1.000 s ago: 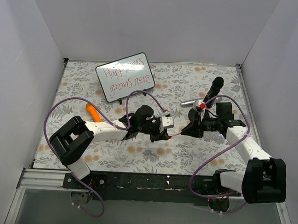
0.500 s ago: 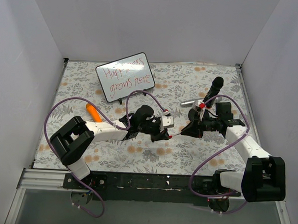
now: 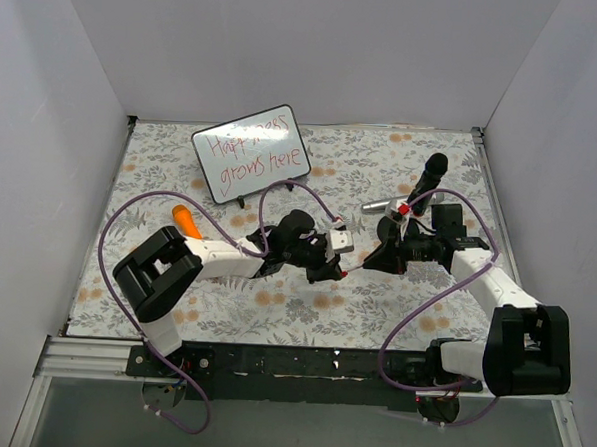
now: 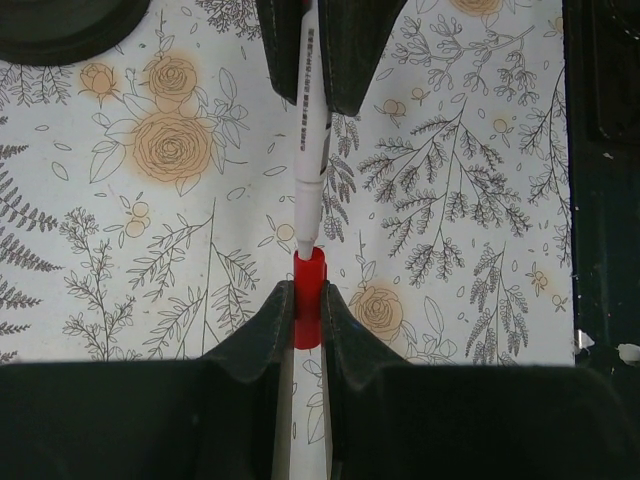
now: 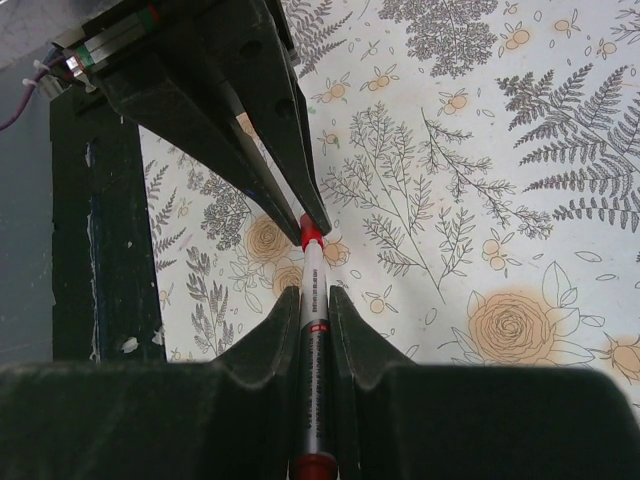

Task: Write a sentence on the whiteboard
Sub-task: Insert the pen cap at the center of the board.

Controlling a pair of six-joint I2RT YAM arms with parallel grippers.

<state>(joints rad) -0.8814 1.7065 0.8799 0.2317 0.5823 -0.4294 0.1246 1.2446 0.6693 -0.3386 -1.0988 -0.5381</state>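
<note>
The whiteboard (image 3: 250, 153) leans on its stand at the back left, with the red sentence (image 3: 248, 148) "Happiness grows here" on it in two lines. My two grippers meet mid-table over the floral mat. My left gripper (image 3: 342, 270) (image 4: 309, 300) is shut on a red marker cap (image 4: 310, 285). My right gripper (image 3: 368, 261) (image 5: 314, 300) is shut on the white marker barrel (image 5: 314, 345) (image 4: 311, 120). The marker's narrow tip end sits in the cap's mouth. The cap also shows in the right wrist view (image 5: 311, 232), between the left fingers (image 5: 255, 140).
An orange object (image 3: 185, 221) lies behind the left arm. A black-headed object (image 3: 429, 177) with a silver handle (image 3: 379, 205) lies behind the right gripper. Purple cables loop above both arms. White walls enclose the mat (image 3: 304, 309); a black rail runs along the near edge.
My left arm has shifted a little to the right, bringing the cap closer onto the marker tip. The right arm has barely moved.
</note>
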